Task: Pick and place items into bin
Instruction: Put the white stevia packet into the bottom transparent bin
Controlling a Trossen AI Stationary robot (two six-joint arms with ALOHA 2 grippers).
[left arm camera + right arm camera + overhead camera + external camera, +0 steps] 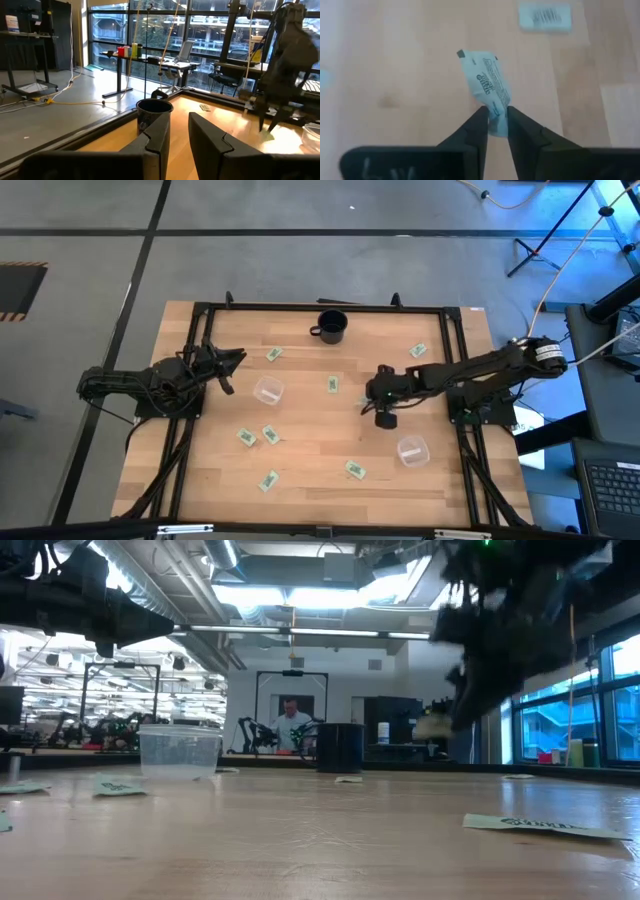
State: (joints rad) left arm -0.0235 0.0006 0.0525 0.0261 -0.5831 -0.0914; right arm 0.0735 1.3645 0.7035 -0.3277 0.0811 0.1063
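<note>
Pinching one green-and-white packet (487,84) by its lower end, the right claw (494,120) held it lifted off the counter (320,460), the wrapper standing up past the fingertips. That end grip likely left most of the packet free, so it could drop cleanly once released. In the high view this claw (385,412) hung over the counter's middle-right, with a clear bin (412,450) just beside it toward the near edge; that bin looked the handiest target. Another clear bin (268,391) sat left of centre, near the left claw (228,365), which hovered raised, its fingers narrowly parted around nothing, apparently waiting. Other packets lay scattered flat on the wood, among them one (333,384) between the arms and several (258,436) nearer the front. Farthest back stood a black mug (331,326).
</note>
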